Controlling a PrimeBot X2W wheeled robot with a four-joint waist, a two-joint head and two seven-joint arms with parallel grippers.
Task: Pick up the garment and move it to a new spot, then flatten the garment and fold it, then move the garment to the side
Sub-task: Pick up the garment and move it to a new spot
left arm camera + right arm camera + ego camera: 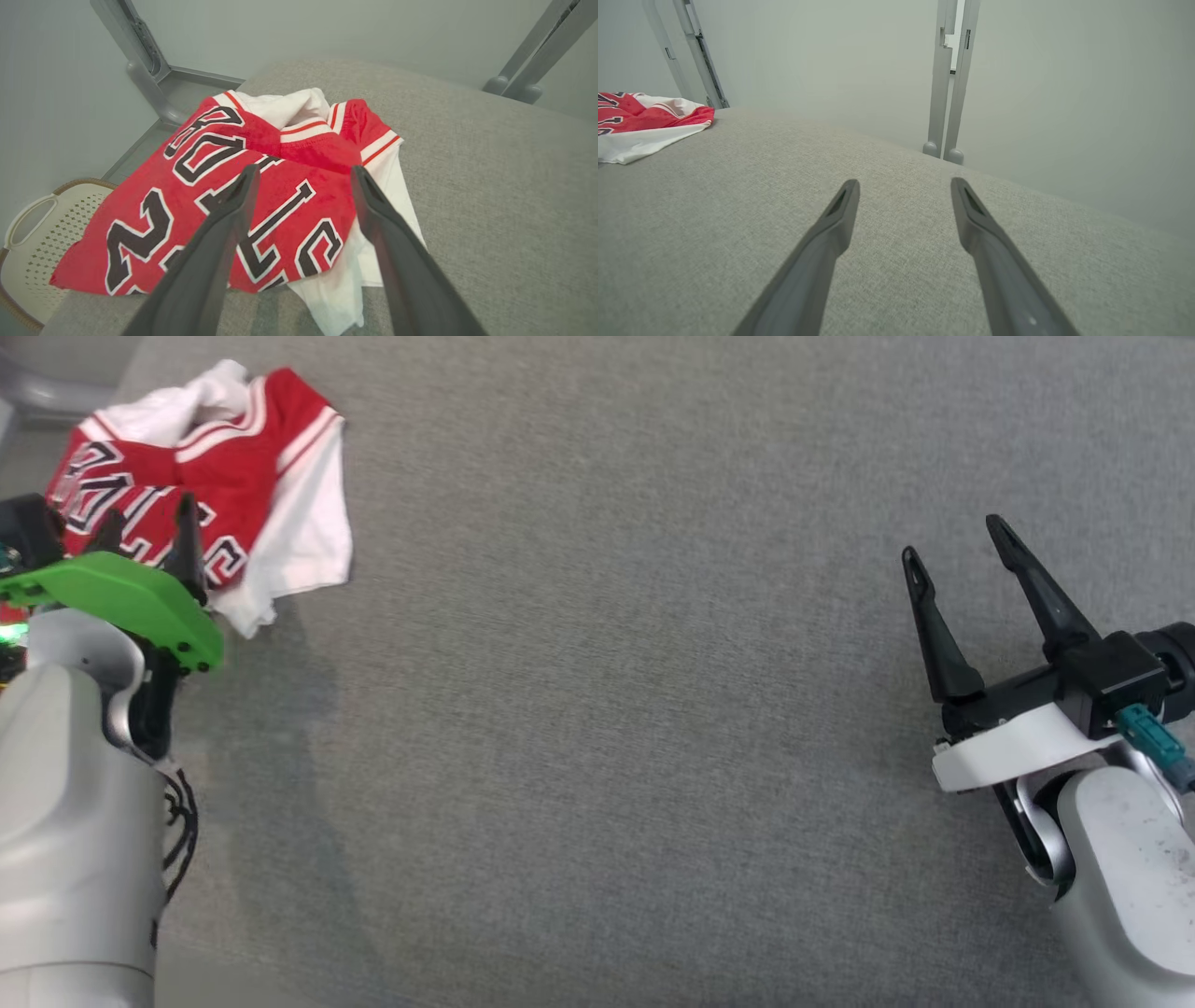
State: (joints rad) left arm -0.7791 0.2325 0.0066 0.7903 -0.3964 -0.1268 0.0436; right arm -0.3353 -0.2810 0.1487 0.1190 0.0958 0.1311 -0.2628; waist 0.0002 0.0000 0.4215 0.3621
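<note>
Left gripper (304, 170): jaws spread wide, nothing clamped. Both fingertips sit over the crumpled red-and-white jersey garment with black, white-outlined lettering (289, 205). Can't tell if the tips touch the cloth.

Red lettered panel runs under and between the fingers. The white part spills out past the right finger, and a white-and-red striped trim bunches just beyond the tips. The garment lies on the grey woven fabric surface (490, 186), near its far left corner.

Off the left finger, below the surface edge, is a cream perforated plastic basket with a brown rim (46, 224). Grey metal frame posts (145, 60) stand beyond the garment, against a pale wall. In the head view a green plate (121, 602) sits on the left wrist behind the fingers.

Right gripper (904, 182): jaws also wide apart, empty, held over bare grey surface. The garment is well apart from it, far off its left finger. More grey posts stand beyond its tips.
</note>
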